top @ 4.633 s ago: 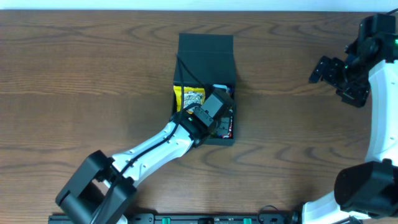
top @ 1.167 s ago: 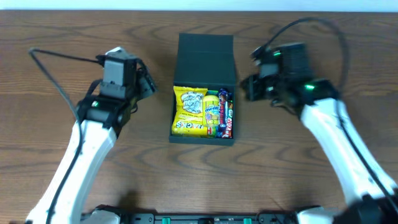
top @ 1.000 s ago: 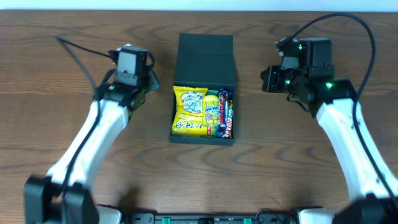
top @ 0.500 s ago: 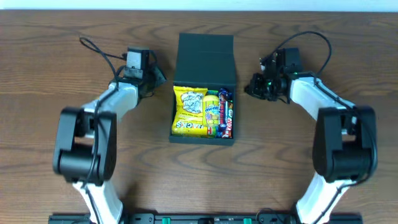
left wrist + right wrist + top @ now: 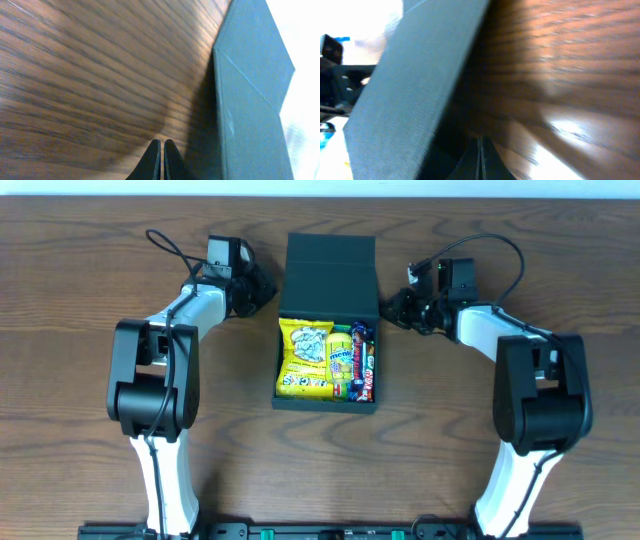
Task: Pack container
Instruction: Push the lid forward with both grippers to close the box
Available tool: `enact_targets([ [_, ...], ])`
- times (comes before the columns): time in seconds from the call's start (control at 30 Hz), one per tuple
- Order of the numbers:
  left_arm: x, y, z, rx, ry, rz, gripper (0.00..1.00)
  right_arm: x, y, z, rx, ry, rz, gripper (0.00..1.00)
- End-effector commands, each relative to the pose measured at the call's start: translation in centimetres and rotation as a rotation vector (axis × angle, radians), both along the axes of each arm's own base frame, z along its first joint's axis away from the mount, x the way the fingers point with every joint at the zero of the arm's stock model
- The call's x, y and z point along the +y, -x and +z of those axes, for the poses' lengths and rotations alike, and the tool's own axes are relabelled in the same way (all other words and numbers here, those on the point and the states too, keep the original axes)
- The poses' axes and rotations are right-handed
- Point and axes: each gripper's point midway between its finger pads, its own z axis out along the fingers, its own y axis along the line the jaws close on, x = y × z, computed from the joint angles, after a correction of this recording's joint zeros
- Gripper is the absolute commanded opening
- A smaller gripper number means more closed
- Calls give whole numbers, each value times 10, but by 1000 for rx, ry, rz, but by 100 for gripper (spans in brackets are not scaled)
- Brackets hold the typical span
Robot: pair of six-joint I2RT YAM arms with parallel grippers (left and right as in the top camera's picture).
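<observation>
The dark teal container (image 5: pixel 330 402) stands at the table's middle, its flap lid (image 5: pixel 331 275) leaning open at the far end. Inside lie a yellow snack packet (image 5: pixel 305 358), a green-and-yellow packet (image 5: pixel 341 361) and a red-and-blue bar (image 5: pixel 366 366). My left gripper (image 5: pixel 267 286) is shut and empty, low over the table just left of the lid. In the left wrist view its shut tips (image 5: pixel 160 148) point along the container's wall (image 5: pixel 250 110). My right gripper (image 5: pixel 389 309) is shut and empty just right of the lid; its tips (image 5: pixel 480 147) sit in the shadow beside the container's wall (image 5: pixel 410 85).
Bare brown wooden table (image 5: pixel 90 380) stretches to both sides of the container. Both arms reach inward from the front corners, with cables looping above their wrists. A pale strip runs along the table's far edge (image 5: pixel 320 188).
My left gripper has pulled back from over the container and my right gripper has swung inward from wider out, bringing each shut gripper to right beside the lid. The container and its snacks have not moved.
</observation>
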Motion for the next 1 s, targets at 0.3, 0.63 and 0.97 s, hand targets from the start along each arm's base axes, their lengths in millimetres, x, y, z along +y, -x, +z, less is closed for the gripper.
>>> enact_targets([
  [0.3, -40, 4, 16, -31, 166, -160, 5, 33, 2, 15, -63, -105, 125, 2],
  [0.63, -55, -8, 55, -183, 193, -311, 6, 33, -18, 72, -255, -148, 198, 2],
  [0.97, -60, -7, 120, -352, 172, -418, 6, 32, -13, 139, -418, -116, 237, 2],
])
